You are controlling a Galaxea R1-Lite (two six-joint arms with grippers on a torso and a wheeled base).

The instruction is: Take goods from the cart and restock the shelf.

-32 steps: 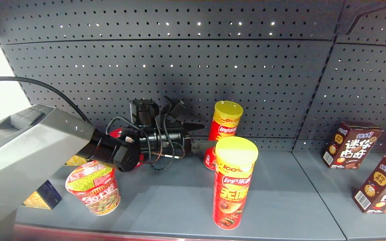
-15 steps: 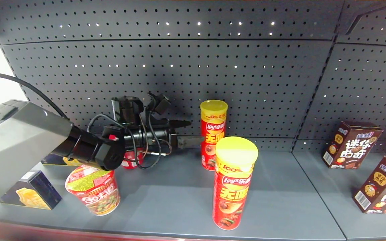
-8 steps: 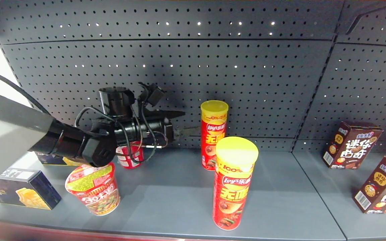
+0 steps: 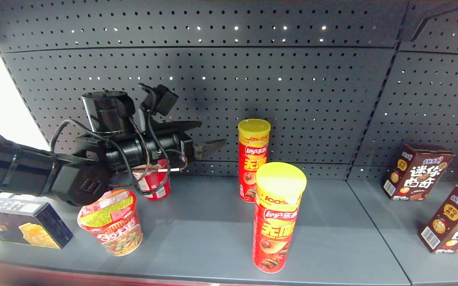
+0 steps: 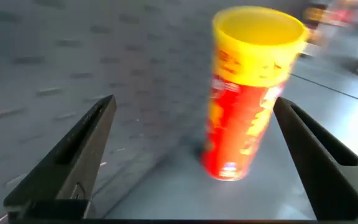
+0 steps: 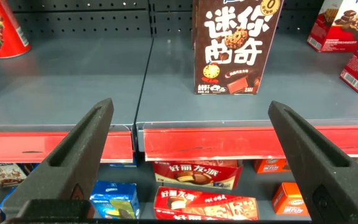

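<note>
Hidden / cut off:
- Small red cup (image 4: pixel 155 184) stands behind L arm's cables and is mostly covered.
- Dark blue carton w/ yellow picture (image 4: pixel 22 224) is clipped by the head view's left edge.
- Front brown cardboard box (image 4: pixel 455 220) is cut by the right edge. Rear brown cardboard box (image 4: pixel 418 171) shows whole.
- Left wrist view is smeared, so the tube's print can't be made out.
- In the right wrist view the top of a brown box (image 6: pixel 235 46) is cropped. Can't tell which of the two it is.

Task goods:
- Rear chip tube (image 4: pixel 254 159), a tall red cylinder w/ yellow lid, stands upright on the grey metal shelf deck (image 4: pixel 205 242), close to the dark pegboard back wall (image 4: pixel 213 79).
- Front chip tube (image 4: pixel 278 216), same kind, is upright near the shelf's front lip, just ahead of the rear one.

Grippers:
- L gripper (image 4: pixel 212 133) is spread wide w/ nothing held. It sits above the deck, left of rear chip tube, tips pointing at it but apart from it.
- R gripper (image 6: pixel 191 107) is also spread and empty, level w/ the red shelf-edge strip (image 6: pixel 229 140).

Room:
- Bare deck btw the red noodle cup w/ yellow-green lid (image 4: pixel 111 222) and front chip tube.
- More bare deck btw the tubes and the brown boxes.
- Noodle cup sits near the front lip, under L arm.
</note>
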